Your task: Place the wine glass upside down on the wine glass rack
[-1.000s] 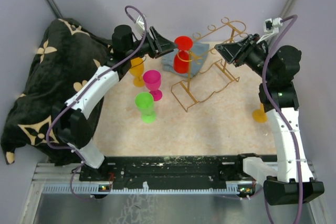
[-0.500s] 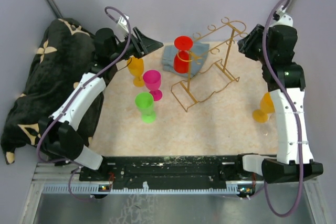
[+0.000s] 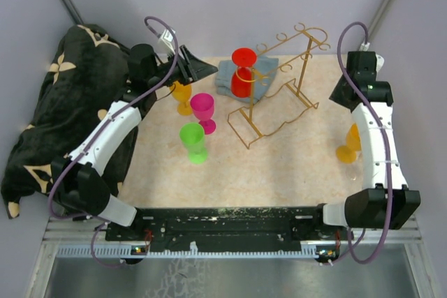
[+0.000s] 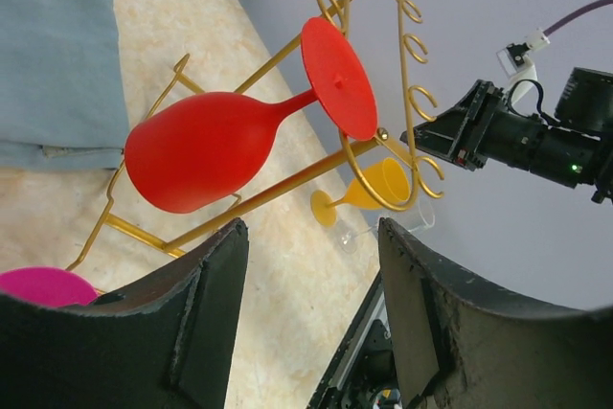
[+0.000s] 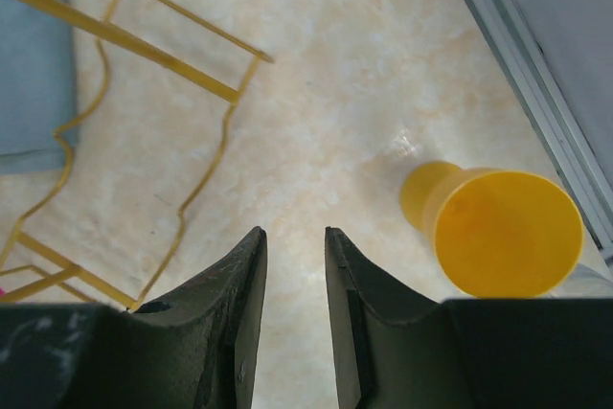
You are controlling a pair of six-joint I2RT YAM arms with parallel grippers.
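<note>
Black left gripper (image 4: 308, 237): jaws wide apart, nothing between them; the red glass (image 4: 201, 165) sits at its 3 o'clock, apart from it.
Right gripper (image 5: 294, 237): jaws a narrow gap apart, empty, pointing down at the table (image 5: 335, 93).
Red glass: hangs bowl-down from the rack (image 3: 302, 75), foot above the top rails, at the table's 12 o'clock.
Progress: placing isn't done; the right gripper is moving toward the orange glass.
Rack contents: that one glass.
Orange glass (image 5: 503, 232): upright, empty, at the right gripper's 6 o'clock.
Pink glass (image 3: 203, 108), green glass (image 3: 193, 137): upright at the rack's 9 o'clock, seemingly empty.
</note>
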